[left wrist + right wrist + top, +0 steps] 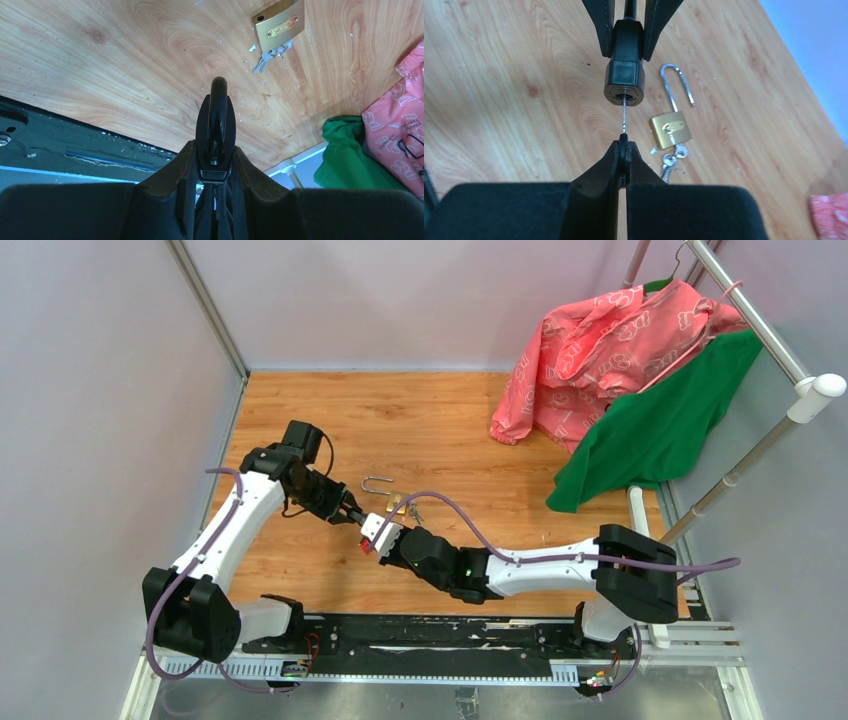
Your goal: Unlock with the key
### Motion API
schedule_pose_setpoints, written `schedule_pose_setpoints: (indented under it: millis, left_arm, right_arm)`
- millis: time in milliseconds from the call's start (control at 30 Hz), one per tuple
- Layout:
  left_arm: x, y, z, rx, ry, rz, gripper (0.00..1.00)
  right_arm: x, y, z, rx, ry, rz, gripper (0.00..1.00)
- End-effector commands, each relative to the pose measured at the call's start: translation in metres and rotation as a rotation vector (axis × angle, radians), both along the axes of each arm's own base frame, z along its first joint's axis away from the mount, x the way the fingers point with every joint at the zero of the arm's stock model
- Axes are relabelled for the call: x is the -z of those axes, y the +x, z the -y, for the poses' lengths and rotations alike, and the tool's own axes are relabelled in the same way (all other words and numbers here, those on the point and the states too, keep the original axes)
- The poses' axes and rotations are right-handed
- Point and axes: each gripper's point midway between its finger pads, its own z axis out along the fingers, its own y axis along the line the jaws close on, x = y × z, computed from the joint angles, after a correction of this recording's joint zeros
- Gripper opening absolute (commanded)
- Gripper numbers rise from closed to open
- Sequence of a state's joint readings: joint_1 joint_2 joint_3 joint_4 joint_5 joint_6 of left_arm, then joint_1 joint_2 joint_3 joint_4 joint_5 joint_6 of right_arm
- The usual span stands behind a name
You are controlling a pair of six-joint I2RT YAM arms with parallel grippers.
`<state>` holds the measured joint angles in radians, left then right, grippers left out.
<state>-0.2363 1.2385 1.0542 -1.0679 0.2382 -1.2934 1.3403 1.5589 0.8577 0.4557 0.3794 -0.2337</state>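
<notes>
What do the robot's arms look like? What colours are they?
The left arm and right arm have smooth white shells with chunky black joints. A thin purple cable loops along each. The right arm shows a tiny green light. The left gripper and right gripper each end in two black, wedge-shaped fingers.

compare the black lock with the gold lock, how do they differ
The black lock is clamped in the left gripper above the table; the gold lock lies flat on it, untouched. The black lock's key is pinched by the right gripper; the gold lock's bunch of keys lies free. Both are padlocks with a key inserted.
</notes>
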Motion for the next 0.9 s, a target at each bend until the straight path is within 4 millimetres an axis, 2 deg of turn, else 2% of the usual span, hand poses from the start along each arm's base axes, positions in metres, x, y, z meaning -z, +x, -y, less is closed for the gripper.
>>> schedule_pose_setpoints:
  millis: [0,67,133,200,233,300,400,500,633,767,800,867]
  left_arm:
    - [-0.024,-0.006,0.022,0.031,-0.131,-0.007,0.0]
    - [-0.023,-0.007,0.021,0.026,-0.131,-0.013,0.0]
    - [-0.025,-0.007,0.023,0.03,-0.139,-0.01,0.0]
    - [-0.029,-0.005,0.024,0.036,-0.145,0.002,0.0]
    - [-0.031,-0.004,0.024,0.04,-0.148,0.01,0.0]
    - [-0.037,-0.003,0.025,0.052,-0.154,0.028,0.0]
    - [-0.04,-0.002,0.026,0.06,-0.157,0.042,0.0]
    - [-0.044,-0.001,0.028,0.08,-0.168,0.063,0.0]
    - [-0.05,-0.001,0.029,0.096,-0.177,0.085,0.0]
    - [-0.053,-0.001,0.03,0.083,-0.19,0.083,0.0]
    - [-0.053,-0.001,0.031,0.079,-0.194,0.08,0.0]
    - [-0.057,0.001,0.032,0.077,-0.199,0.085,0.0]
  right_arm:
    - [-0.027,0.0,-0.016,-0.048,0.051,0.177,0.0]
    - [-0.034,0.013,-0.01,0.036,0.031,0.226,0.0]
    - [-0.036,0.012,-0.012,0.032,0.048,0.196,0.0]
    - [-0.039,-0.001,-0.02,-0.053,0.133,0.043,0.0]
    - [-0.041,-0.013,-0.027,-0.119,0.214,-0.095,0.0]
    - [-0.057,-0.018,-0.024,-0.156,0.356,-0.264,0.0]
    - [-0.074,-0.021,-0.018,-0.173,0.439,-0.335,0.0]
    - [-0.083,-0.017,-0.013,-0.191,0.473,-0.369,0.0]
    - [-0.077,-0.002,-0.006,-0.149,0.38,-0.233,0.0]
    - [-0.066,0.016,-0.002,-0.087,0.159,0.116,0.0]
    - [-0.058,0.019,-0.004,-0.074,0.095,0.186,0.0]
    - [-0.059,0.025,-0.008,-0.042,0.058,0.261,0.0]
